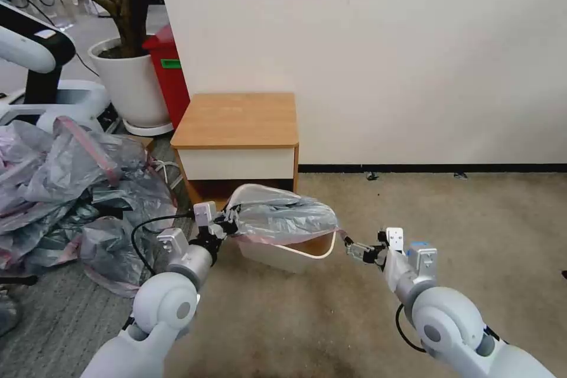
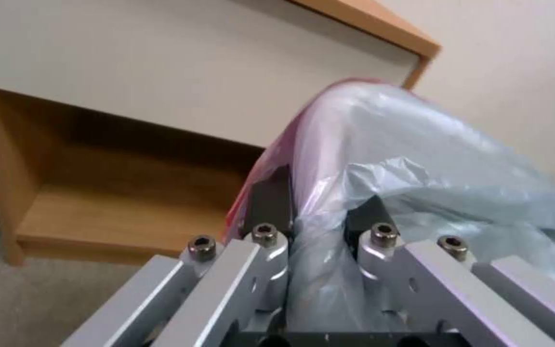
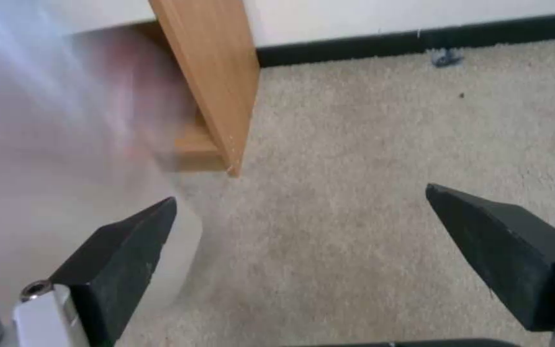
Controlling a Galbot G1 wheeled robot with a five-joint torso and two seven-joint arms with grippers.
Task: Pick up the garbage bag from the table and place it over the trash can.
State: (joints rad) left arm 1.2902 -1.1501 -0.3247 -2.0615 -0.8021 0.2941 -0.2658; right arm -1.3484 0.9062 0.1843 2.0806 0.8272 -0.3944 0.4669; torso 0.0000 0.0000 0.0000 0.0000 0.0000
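The left gripper [image 1: 231, 221] has its fingers [image 2: 271, 205] pinching a fold of the garbage bag [image 1: 283, 215], plastic bunched between the two dark pads, at the 9 o'clock end of the trash can [image 1: 295, 254]. The right gripper [image 1: 352, 248] sits just off the can's 3 o'clock end with its fingers [image 3: 130, 250] spread wide and nothing between them; the bag's pink rim band reaches toward its tips. The bag itself lies draped over the open top of the can, puffed up in a dome, with part of the can's near rim still bare at about 5 o'clock. The can stands on the beige carpet directly in front of the table [image 1: 236, 124], whose top carries nothing. At 9 o'clock from the can lies a heap of similar grey-pink bags [image 1: 71, 189], close beside the left arm; farther off at 11 o'clock stand a white plant pot [image 1: 133, 85] and a red bin [image 1: 171, 71] against the wall. The left wrist view shows the grip itself and the table's lower shelf [image 2: 123, 212] behind the bag's pink edge, which the head view cannot resolve. The right wrist view shows the gap between the spread fingers over bare carpet, the table's wooden leg [image 3: 217, 86], and a pale blur of bag and can to one side.
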